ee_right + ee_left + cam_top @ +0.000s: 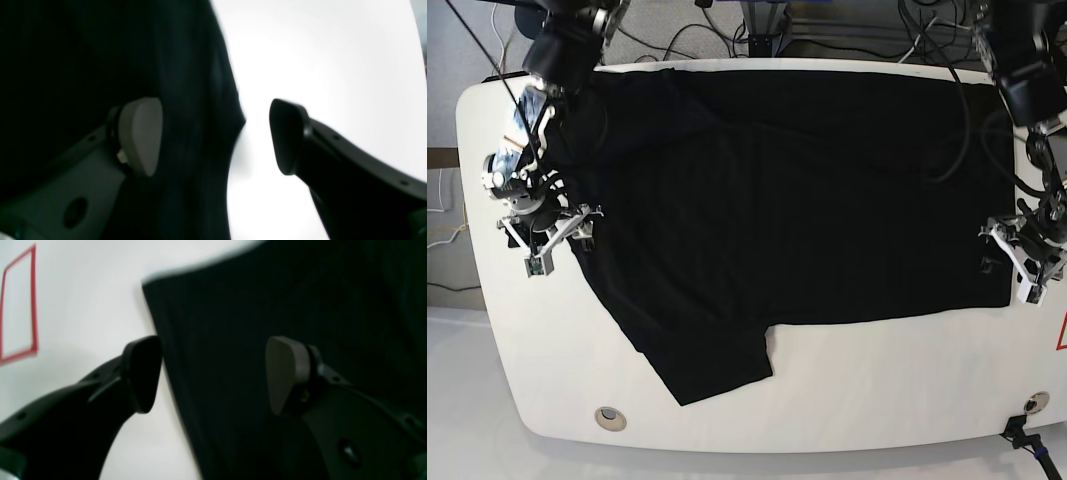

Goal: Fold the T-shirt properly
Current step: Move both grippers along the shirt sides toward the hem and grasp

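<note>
Count: we see one T-shirt (787,200), one table (877,390), two grippers, one red outline (20,303) and two round holes near the table's front edge.
T-shirt: we find it spread flat across most of the white table, plain black with no print showing on this face; one short sleeve (712,355) points toward the front edge.
Cloth: matte, finely ribbed in the left wrist view, with soft creases.
Table: smooth, glossy white, with rounded corners.
Left gripper (213,373): we see its jaws standing wide, one pad over bare table, the other over the shirt, straddling the cloth's straight edge and holding nothing.
Right gripper (217,136): likewise spread wide, straddling the shirt's opposite edge, empty.
Pads: rounded, teardrop-shaped and dull grey-black on dark curved fingers.
Red outline: a thin rectangular marking on the tabletop beside the left gripper.
</note>
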Robot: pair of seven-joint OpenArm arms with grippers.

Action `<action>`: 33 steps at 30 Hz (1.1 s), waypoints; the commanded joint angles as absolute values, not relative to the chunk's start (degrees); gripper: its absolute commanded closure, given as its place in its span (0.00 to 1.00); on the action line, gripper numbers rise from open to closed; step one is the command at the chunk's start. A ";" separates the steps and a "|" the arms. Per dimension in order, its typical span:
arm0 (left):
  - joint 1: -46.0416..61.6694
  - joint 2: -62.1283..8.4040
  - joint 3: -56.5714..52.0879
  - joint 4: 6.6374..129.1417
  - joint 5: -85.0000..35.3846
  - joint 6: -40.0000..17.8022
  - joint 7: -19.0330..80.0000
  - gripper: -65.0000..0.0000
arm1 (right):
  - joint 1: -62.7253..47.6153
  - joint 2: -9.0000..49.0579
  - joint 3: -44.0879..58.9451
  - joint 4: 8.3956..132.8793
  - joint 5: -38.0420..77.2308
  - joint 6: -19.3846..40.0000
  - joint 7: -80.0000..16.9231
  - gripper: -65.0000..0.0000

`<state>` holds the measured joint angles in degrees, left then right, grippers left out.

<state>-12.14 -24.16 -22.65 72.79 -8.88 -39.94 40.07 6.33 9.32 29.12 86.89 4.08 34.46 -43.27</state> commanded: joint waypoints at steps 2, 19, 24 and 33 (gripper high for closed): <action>-21.14 -25.63 -19.82 61.67 -7.25 -40.00 32.48 0.29 | 16.04 10.24 29.14 75.91 1.10 34.51 -37.23 0.27; -33.98 -27.38 -19.03 29.49 0.31 -40.00 13.32 0.29 | 42.33 17.10 23.25 26.51 -1.80 33.10 -14.73 0.26; -33.98 -28.88 -19.21 29.49 0.13 -40.00 13.32 0.29 | 41.54 16.84 23.16 21.41 -1.80 30.46 -10.68 0.26; -33.71 -30.46 -19.47 29.49 0.04 -40.00 13.32 0.29 | 40.66 12.97 20.53 21.41 -1.71 30.55 -11.47 0.26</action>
